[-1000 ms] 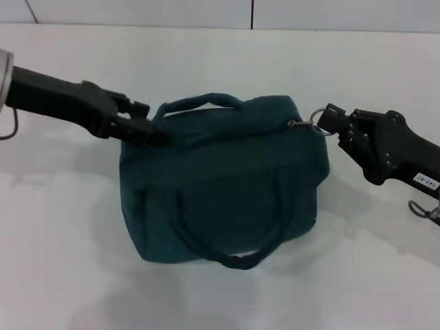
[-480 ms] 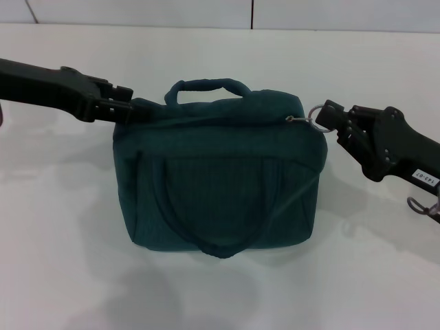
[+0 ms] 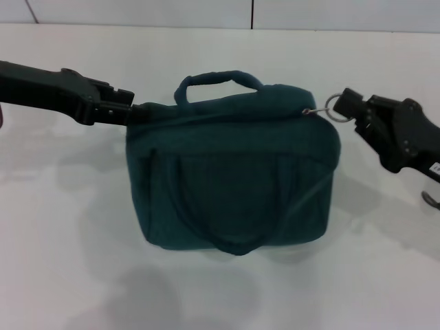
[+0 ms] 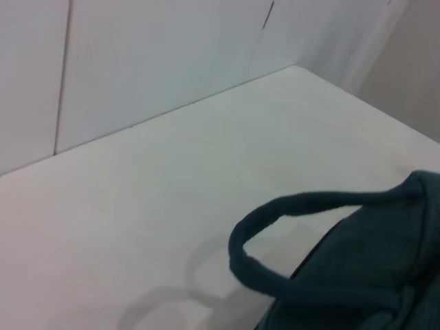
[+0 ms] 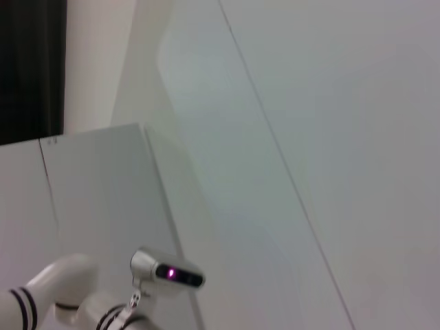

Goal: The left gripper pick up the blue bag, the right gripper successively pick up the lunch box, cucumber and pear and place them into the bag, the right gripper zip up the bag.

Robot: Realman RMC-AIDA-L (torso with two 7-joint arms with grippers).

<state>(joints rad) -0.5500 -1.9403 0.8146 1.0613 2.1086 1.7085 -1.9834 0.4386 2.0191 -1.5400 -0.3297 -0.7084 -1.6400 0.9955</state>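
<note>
The blue bag [image 3: 234, 175], dark teal cloth with two loop handles, stands upright and closed on the white table [image 3: 62, 227]. My left gripper [image 3: 129, 111] is closing on the bag's upper left end. My right gripper [image 3: 346, 104] is shut on the metal zipper ring [image 3: 334, 108] at the bag's upper right corner. The left wrist view shows one bag handle [image 4: 289, 210] and part of the bag [image 4: 371, 275]. The lunch box, cucumber and pear are out of view.
A wall with panel seams [image 3: 252, 14] runs along the table's far edge. The right wrist view shows only walls and a white robot part with a pink light [image 5: 168, 273].
The bag went from tilted to upright, then shifted right. My right gripper moved right and slightly up with the zipper ring. My left gripper began to close on the bag's end.
</note>
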